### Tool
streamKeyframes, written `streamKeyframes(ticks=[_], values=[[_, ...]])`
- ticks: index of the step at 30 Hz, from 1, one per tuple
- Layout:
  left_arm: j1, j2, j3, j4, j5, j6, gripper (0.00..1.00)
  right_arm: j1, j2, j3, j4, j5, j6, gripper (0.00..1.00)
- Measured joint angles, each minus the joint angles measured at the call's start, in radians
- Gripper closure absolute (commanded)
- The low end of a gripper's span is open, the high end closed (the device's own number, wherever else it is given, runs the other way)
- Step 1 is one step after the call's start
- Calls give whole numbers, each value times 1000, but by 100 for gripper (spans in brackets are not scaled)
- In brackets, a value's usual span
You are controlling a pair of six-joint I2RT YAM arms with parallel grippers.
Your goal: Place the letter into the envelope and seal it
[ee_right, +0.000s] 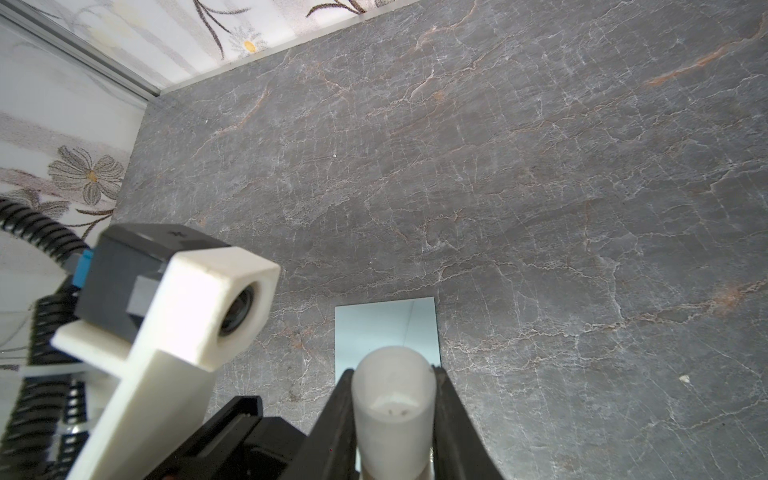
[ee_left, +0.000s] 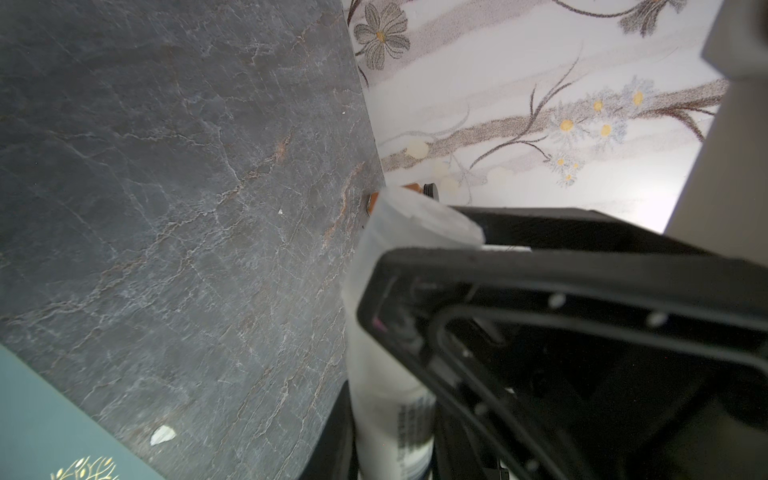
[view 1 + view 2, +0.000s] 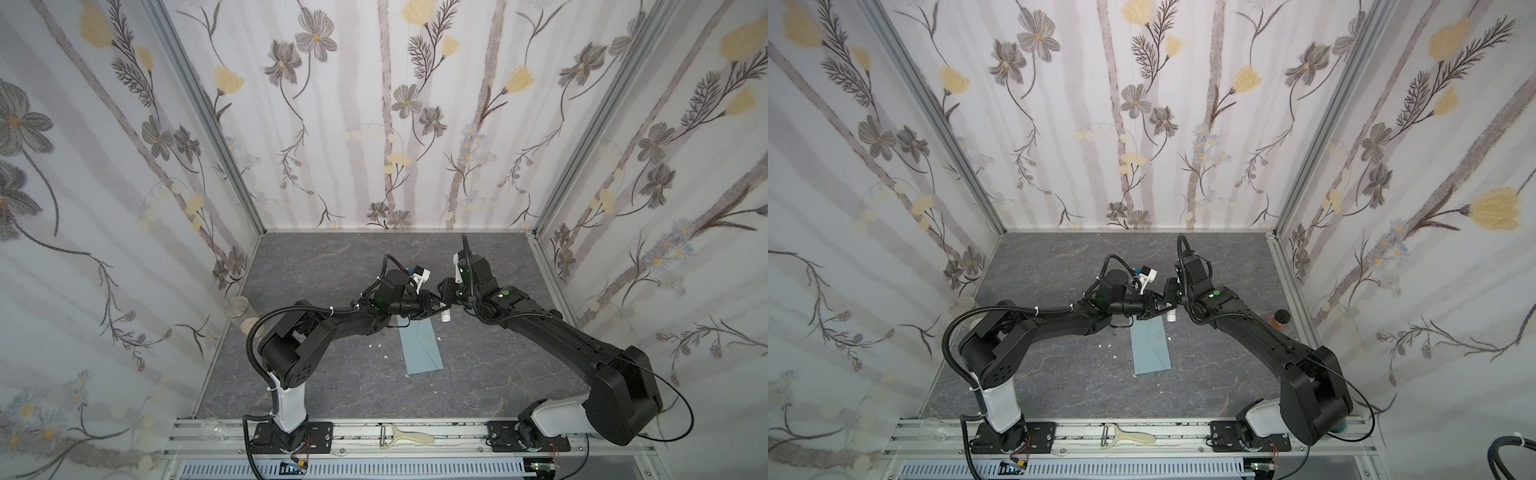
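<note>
Right wrist view puts us at the right claw, whose jaws pinch the rounded white cap of the glue stick. The left claw is clamped around the stick's printed body, as the left wrist view shows. We judge the step in hand to be parting cap from stick, or joining them; we cannot tell which. To do it well, we would hold the left grip firm and move the right claw straight along the stick's axis with no sideways bend, since the small tube could slip or tilt out of either pinch. Below the two claws lies the envelope, flat on the tabletop, its far end under the stick in both top views. We see no letter anywhere, so we take it to be inside, though the flap's state is hard to read. A few white scraps lie near the envelope's left edge; we would keep glue off them.
</note>
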Motion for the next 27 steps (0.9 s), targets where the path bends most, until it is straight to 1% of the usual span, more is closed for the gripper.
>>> streamKeyframes(ticks=[14,27], values=[[0,-26,-48,9,26,32,100,3,-19,0,-39,-19,-10,73],[-3,-75,-140,10,56,53,100,10,-39,-46,-42,-19,-6,74]])
